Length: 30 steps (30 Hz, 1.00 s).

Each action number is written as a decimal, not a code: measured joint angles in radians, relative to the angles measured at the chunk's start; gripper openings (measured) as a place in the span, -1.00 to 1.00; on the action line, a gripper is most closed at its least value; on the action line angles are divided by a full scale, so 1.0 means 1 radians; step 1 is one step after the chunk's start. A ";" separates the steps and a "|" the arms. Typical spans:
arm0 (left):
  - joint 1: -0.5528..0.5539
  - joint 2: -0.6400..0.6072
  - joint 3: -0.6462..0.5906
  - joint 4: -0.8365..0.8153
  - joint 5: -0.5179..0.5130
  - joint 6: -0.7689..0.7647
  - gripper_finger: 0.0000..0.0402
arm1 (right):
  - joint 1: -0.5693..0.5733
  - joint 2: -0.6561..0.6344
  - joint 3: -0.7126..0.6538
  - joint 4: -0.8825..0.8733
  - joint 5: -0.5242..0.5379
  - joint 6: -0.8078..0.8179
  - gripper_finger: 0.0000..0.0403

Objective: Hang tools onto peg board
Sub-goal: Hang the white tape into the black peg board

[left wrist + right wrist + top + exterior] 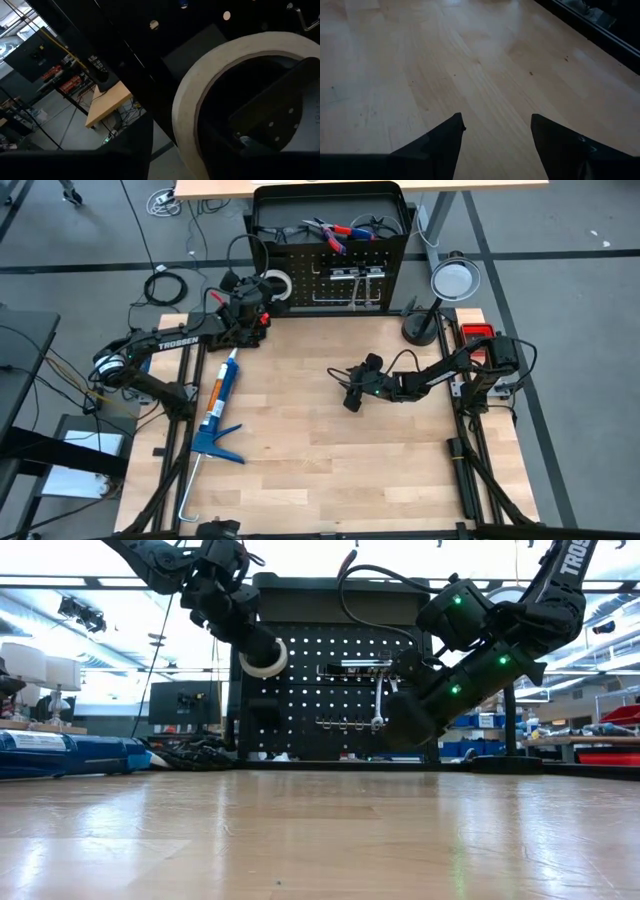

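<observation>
In the high view's upper left, the left gripper [262,292] is clasping the white tape roll [277,285] right against the peg board [340,275], whose hooks are carrying silver wrenches [355,280]. Red-handled pliers [335,232] are lying in the frame behind the panel. The right gripper [352,392] is hovering mid-table, fingers spread and empty. A blue caulking gun [215,408] is lying lower left; a round lamp [453,278] is standing upper right. "TROSSEN" is showing on the left arm.
</observation>
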 joint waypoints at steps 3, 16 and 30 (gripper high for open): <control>0.000 -0.002 0.000 -0.015 -0.010 -0.001 -0.23 | 0.000 0.000 0.000 -0.001 0.000 0.000 0.21; -0.029 -0.005 -0.002 -0.128 -0.011 0.040 -0.24 | 0.000 0.000 -0.001 -0.007 0.000 0.000 0.20; -0.042 -0.003 -0.003 -0.093 -0.024 0.065 -0.24 | 0.000 0.000 -0.001 -0.013 0.000 0.000 0.20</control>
